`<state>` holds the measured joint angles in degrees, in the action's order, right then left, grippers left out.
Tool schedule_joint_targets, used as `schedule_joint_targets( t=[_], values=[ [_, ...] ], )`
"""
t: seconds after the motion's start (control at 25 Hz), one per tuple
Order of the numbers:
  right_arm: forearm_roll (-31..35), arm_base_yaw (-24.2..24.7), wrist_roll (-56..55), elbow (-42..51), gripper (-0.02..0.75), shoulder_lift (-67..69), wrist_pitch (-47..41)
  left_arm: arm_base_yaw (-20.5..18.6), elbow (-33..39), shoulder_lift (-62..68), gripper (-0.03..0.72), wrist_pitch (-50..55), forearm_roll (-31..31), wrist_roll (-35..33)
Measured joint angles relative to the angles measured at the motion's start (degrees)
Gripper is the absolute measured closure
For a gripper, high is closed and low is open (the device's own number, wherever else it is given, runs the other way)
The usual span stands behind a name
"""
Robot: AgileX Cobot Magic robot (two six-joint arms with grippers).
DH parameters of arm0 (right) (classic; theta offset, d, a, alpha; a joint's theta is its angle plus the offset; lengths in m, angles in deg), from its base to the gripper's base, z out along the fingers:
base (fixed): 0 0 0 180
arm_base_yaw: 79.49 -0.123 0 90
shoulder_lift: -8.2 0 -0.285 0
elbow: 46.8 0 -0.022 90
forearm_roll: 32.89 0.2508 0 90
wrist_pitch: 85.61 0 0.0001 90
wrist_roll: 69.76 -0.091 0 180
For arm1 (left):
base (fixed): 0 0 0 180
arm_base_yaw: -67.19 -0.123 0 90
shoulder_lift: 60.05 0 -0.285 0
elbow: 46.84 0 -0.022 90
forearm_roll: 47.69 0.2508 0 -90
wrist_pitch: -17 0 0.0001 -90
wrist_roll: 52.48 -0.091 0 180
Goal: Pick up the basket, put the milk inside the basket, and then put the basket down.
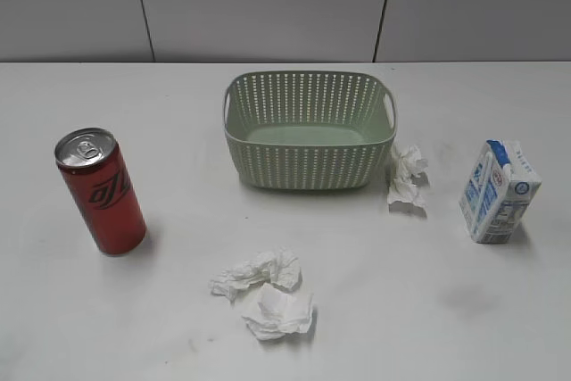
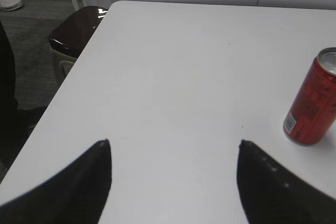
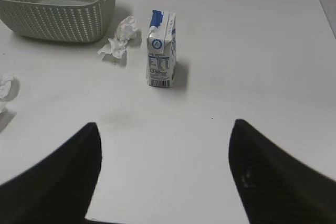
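The pale sage-green basket [image 1: 309, 131] stands empty on the white table at the back centre; its corner also shows in the right wrist view [image 3: 63, 3]. The white and blue milk carton [image 1: 498, 191] stands upright at the right, apart from the basket, and shows in the right wrist view [image 3: 161, 55]. My left gripper [image 2: 174, 142] is open and empty over bare table near the left edge. My right gripper [image 3: 164, 124] is open and empty, short of the milk. Neither gripper shows in the exterior view.
A red soda can [image 1: 101, 191] stands at the left, also in the left wrist view [image 2: 312, 98]. Crumpled tissues lie beside the basket's right corner [image 1: 407, 178] and in front of it [image 1: 266, 292]. A dark bin [image 2: 76, 32] stands off the table's left edge.
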<state>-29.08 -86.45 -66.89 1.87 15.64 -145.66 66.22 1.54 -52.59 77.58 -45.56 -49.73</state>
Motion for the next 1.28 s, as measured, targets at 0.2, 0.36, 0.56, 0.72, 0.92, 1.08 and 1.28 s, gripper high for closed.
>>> schedule_joint_targets(
  t=[0.2, 0.36, 0.56, 0.72, 0.92, 1.08, 1.28],
  values=[
    [0.0, 0.0, 0.0, 0.0, 0.165, 0.0, 0.0, 0.0, 0.0, 0.0, 0.124, 0.0, 0.0, 0.0],
    [0.0, 0.0, 0.0, 0.0, 0.165, 0.0, 0.0, 0.0, 0.0, 0.0, 0.124, 0.0, 0.0, 0.0],
    [0.0, 0.0, 0.0, 0.0, 0.165, 0.0, 0.0, 0.0, 0.0, 0.0, 0.124, 0.0, 0.0, 0.0],
    [0.0, 0.0, 0.0, 0.0, 0.165, 0.0, 0.0, 0.0, 0.0, 0.0, 0.125, 0.0, 0.0, 0.0],
    [0.0, 0.0, 0.0, 0.0, 0.165, 0.0, 0.0, 0.0, 0.0, 0.0, 0.125, 0.0, 0.0, 0.0],
    [0.0, 0.0, 0.0, 0.0, 0.165, 0.0, 0.0, 0.0, -0.1, 0.0, 0.125, -0.5, 0.0, 0.0],
    [0.0, 0.0, 0.0, 0.0, 0.166, 0.0, 0.0, 0.0, -1.2, 0.1, 0.125, -4.0, 0.0, 0.0]
  ],
)
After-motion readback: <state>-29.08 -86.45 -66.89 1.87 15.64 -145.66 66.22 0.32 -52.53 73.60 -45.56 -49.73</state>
